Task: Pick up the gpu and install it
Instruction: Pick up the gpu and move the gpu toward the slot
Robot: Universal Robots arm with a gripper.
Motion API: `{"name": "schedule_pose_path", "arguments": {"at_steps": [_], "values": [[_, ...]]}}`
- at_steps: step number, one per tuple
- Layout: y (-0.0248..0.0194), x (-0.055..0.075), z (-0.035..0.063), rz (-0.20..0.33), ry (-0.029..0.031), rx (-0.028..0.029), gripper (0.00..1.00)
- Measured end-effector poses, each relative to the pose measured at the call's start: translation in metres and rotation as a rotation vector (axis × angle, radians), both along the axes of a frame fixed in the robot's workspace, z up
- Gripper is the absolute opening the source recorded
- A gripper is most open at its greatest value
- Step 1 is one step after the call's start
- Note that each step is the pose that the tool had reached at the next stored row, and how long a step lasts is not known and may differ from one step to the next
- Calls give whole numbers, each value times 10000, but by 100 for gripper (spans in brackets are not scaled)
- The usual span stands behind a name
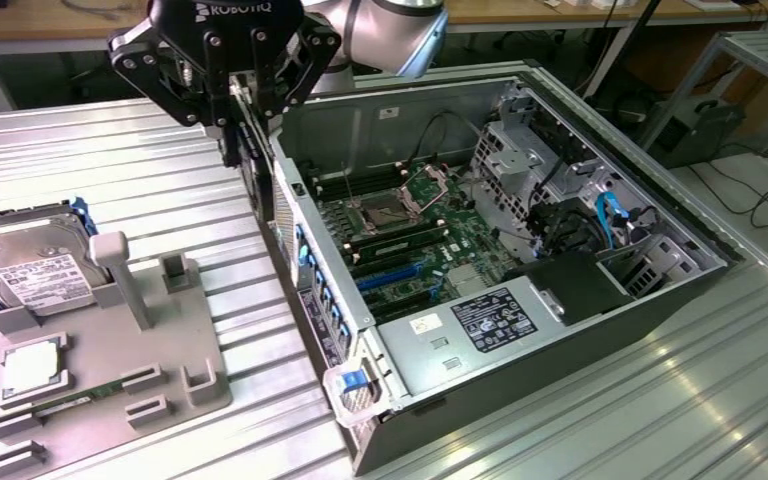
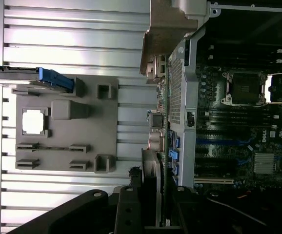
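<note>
One gpu (image 2: 156, 119), on edge, along case wall (image 2: 180, 87)

Standing here I count one gripper (image 1: 245, 140) and one gpu (image 2: 156, 119), the card sitting between its fingers. Right under the hand there is one open computer case (image 1: 518, 390), with one blue cable (image 1: 607, 215) inside it. Off to the hand's other side lies one grey tray (image 1: 171, 350). It carries one hard drive (image 1: 31, 265), one square processor chip (image 1: 31, 365) and one narrow memory stick (image 1: 71, 402).
</note>
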State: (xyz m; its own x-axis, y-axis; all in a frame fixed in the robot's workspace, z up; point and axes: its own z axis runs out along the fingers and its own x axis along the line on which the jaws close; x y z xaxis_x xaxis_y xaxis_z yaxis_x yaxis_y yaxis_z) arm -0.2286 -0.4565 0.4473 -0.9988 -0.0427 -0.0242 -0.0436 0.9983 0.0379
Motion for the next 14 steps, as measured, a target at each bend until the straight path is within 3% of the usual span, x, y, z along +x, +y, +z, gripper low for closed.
{"name": "schedule_pose_path", "arguments": {"at_steps": [14], "values": [[0,167,-1,0,0,0,28]]}}
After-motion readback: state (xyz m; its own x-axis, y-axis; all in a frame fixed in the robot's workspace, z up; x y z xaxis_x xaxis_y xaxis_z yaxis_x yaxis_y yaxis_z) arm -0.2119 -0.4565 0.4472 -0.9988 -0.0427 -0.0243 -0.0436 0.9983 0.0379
